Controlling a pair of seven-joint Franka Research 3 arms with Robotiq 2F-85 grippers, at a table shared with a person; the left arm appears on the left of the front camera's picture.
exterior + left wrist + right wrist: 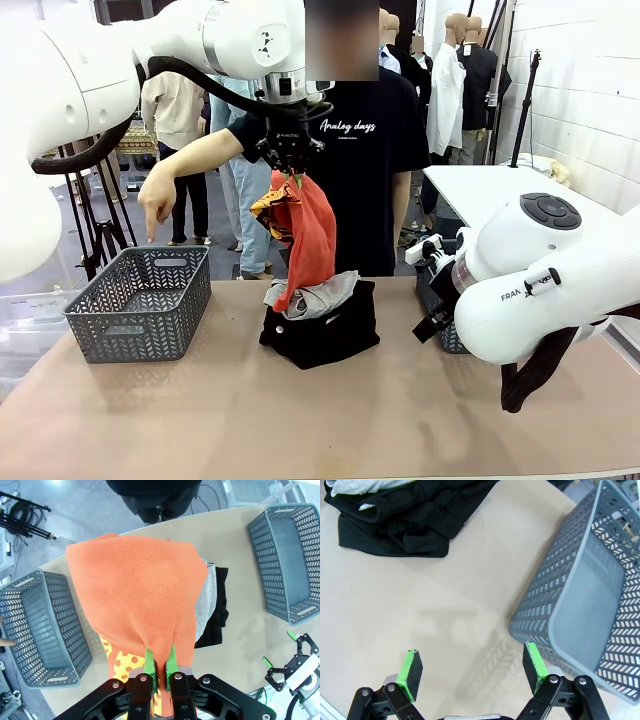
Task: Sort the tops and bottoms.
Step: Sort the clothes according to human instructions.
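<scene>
Tan bench [300, 430], a person [365, 150] in a black T-shirt standing at its far side. The left gripper [290, 165], high above the middle of the bench, is closed tight on the red-orange top [312, 235]. Its green pads [149, 661] pinch a fold of the cloth. The top hangs straight down from the jaws, yellow dotted patches showing near the grip, and its lower edge reaches the pile below; whether it touches the pile cannot be told.

That pile sits mid-bench: the grey top [322, 293] lies crumpled on the black bottoms [325, 338], which spread out on the bench beneath it.

The right gripper [472, 667] hovers low over bare bench with its jaws spread wide, holding and touching nothing. The right basket [585, 595] stands just beside it, and the bottoms lie farther off.

The left basket [140, 300] stands on the robot's left side of the bench, apart from the pile. The person's hand [155, 205] hangs over it, one finger pointing down toward it.
</scene>
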